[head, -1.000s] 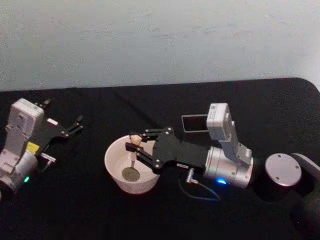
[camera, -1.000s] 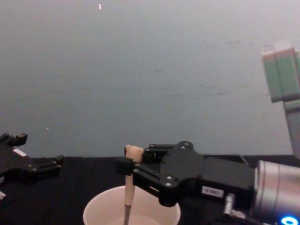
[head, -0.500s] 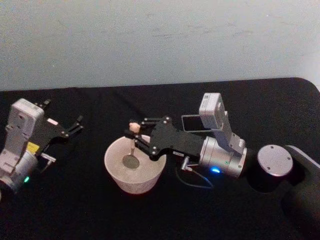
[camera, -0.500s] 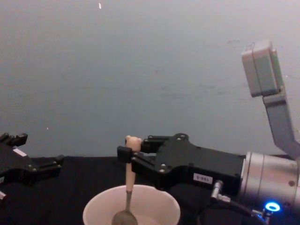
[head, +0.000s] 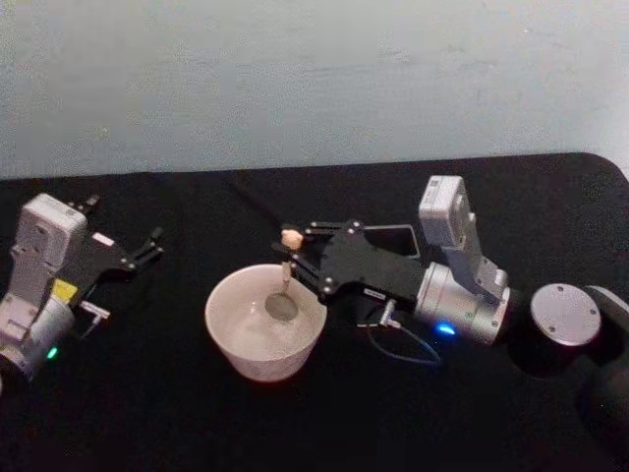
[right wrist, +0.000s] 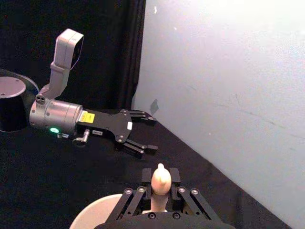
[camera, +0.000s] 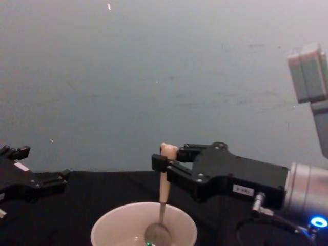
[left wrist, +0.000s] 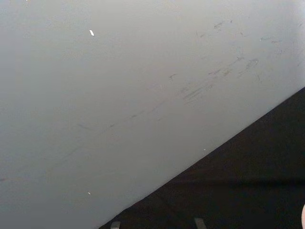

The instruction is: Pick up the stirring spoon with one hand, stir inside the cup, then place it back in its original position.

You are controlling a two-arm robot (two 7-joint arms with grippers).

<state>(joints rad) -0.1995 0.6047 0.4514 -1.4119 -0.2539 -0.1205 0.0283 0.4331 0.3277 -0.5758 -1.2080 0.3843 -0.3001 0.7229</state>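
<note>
Right gripper (head: 295,254), at frame centre, pinches the stirring spoon (head: 285,277) upright, its bowl inside the cup (head: 231,339). Black table (head: 393,413) below, pale grey wall (head: 314,79) across the top. Left gripper (head: 149,246) sits spread at far left.

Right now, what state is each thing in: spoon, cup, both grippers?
spoon: upright, handle clamped, bowl down inside the cup.
cup: upright on the table, spoon's bowl inside.
right gripper: shut on the spoon, above the cup's far side.
left gripper: open, empty, at the table's left.
</note>
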